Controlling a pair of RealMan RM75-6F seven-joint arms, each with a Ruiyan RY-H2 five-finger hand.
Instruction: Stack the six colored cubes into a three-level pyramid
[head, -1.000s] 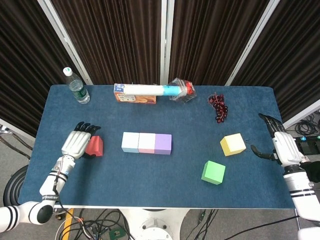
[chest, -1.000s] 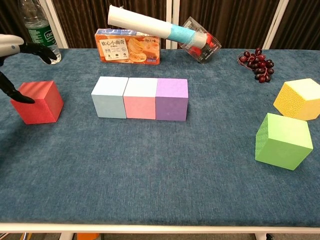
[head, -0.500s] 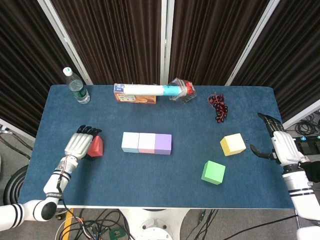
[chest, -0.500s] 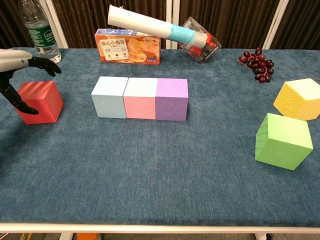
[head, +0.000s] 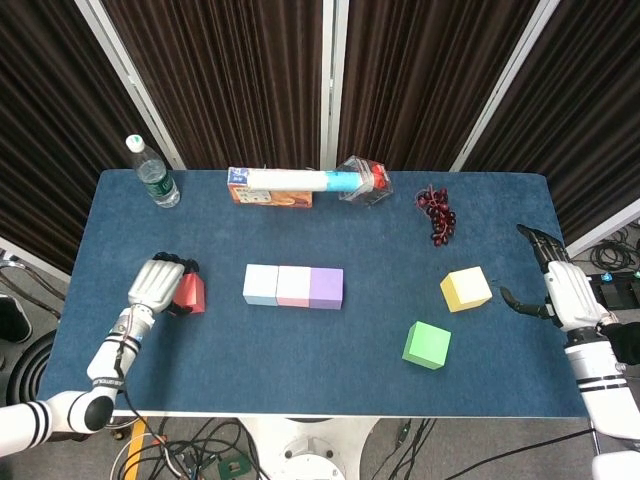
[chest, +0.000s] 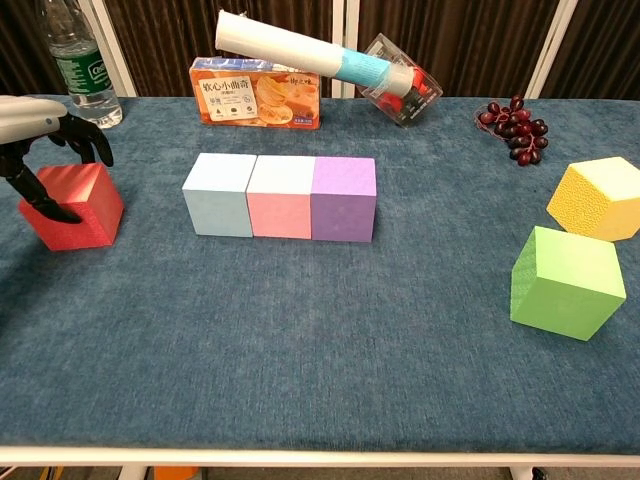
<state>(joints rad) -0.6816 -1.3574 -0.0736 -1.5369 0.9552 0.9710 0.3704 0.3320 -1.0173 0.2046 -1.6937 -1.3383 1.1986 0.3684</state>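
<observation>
Cubes lie spread over the blue tabletop (head: 330, 350). Three stand in a row touching side to side near the middle: light blue cube (head: 260, 284), pink cube (head: 293, 286), purple cube (head: 326, 288). Nothing is stacked on them.

Toward the left edge sits the red cube (chest: 70, 204), a little apart from the row. My left hand (head: 154, 284) is over it from the outer side, fingers (chest: 88, 140) curled down over its top far edge and the thumb against its near left face, so I am gripping it. It rests on the cloth.

Toward the right edge, the yellow cube (head: 466, 289) sits turned at an angle, and the green cube (head: 427, 345) lies nearer the front edge, close to it but not touching.

My right hand (head: 561, 292) hangs over the right edge, fingers spread, holding nothing, well clear of the yellow cube.

Along the back edge: a bottle (head: 153, 176) near the left corner, a snack box (chest: 257, 93) with a roll (chest: 300, 52) lying across it, a clear tub (chest: 403, 82), and grapes (head: 437, 215).
</observation>
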